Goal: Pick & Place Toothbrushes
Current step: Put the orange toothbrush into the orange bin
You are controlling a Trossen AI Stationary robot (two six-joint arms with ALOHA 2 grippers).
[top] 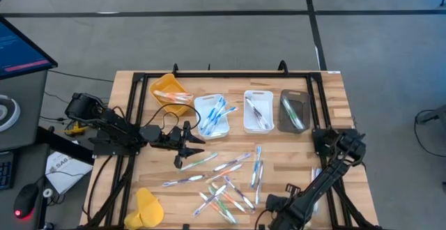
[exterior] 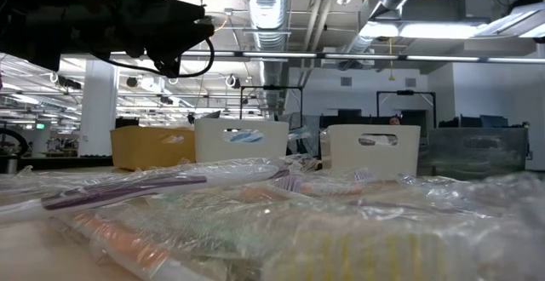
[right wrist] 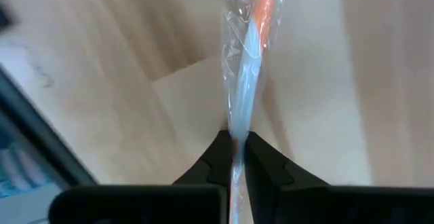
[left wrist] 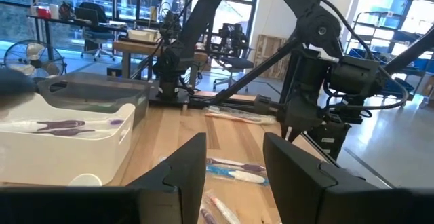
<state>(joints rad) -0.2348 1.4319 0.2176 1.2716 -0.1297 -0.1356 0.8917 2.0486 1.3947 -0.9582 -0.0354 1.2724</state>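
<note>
Several wrapped toothbrushes (top: pixel 224 180) lie scattered flat on the wooden table (top: pixel 334 94), close up in the low view (exterior: pixel 128 194). My right gripper (top: pixel 274 204) is near the table's near edge, pointing down, shut on one clear-wrapped toothbrush with an orange accent (right wrist: pixel 249 75). My left gripper (top: pixel 185 145) hovers left of the pile, pointing level toward the table's right; in the left wrist view it (left wrist: pixel 234 173) is open with nothing between its fingers. My right gripper pinches the wrapped toothbrush between its two fingers (right wrist: pixel 218 157), on the wrapper and handle (right wrist: pixel 237 130) below the orange part. The fingers come from above and lie across it. The rest reaches out over the wood; I cannot tell whether it is clear of the table.
Along the far side stand a yellow tray (top: pixel 171 94), a white tray with blue toothbrushes (top: pixel 212 115), a second white tray (top: pixel 258 110) and a dark tray (top: pixel 295 110). A yellow object (top: pixel 148 208) lies at the near left. A black frame (top: pixel 223 74) borders the table.
</note>
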